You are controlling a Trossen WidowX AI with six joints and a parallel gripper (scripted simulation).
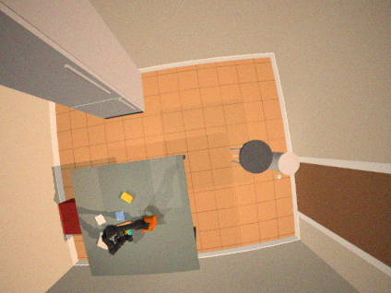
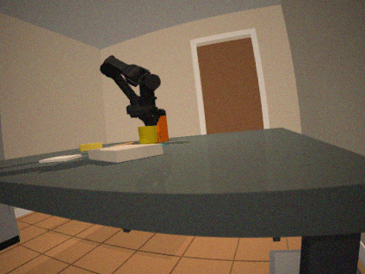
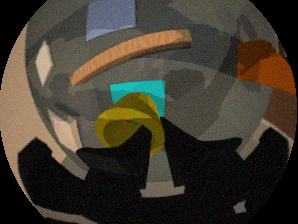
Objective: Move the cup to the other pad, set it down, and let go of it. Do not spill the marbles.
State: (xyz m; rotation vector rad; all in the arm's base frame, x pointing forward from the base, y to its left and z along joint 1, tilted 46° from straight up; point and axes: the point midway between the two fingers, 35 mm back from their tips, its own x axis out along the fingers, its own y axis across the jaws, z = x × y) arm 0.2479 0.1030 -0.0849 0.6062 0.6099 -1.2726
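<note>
A yellow cup [image 2: 147,134] [image 3: 119,127] stands upright with small marbles showing inside it in the wrist view. My gripper [image 2: 146,123] [image 3: 154,120] [image 1: 125,232] is shut on the cup from above. The cup is low over a cyan pad [image 3: 137,90] [image 1: 131,231]. I cannot tell whether its base touches the pad. A blue pad [image 3: 112,14] [image 1: 120,215] lies farther off on the grey-green table [image 1: 166,240] [image 2: 241,164].
An orange block [image 2: 163,128] [image 3: 264,67] [image 1: 151,223] stands close beside the cup. A curved orange strip [image 3: 129,52] lies between the two pads. A white slab [image 2: 125,152], a yellow block [image 2: 90,146] [image 1: 126,197] and a flat white piece [image 2: 60,158] [image 1: 100,219] lie nearby.
</note>
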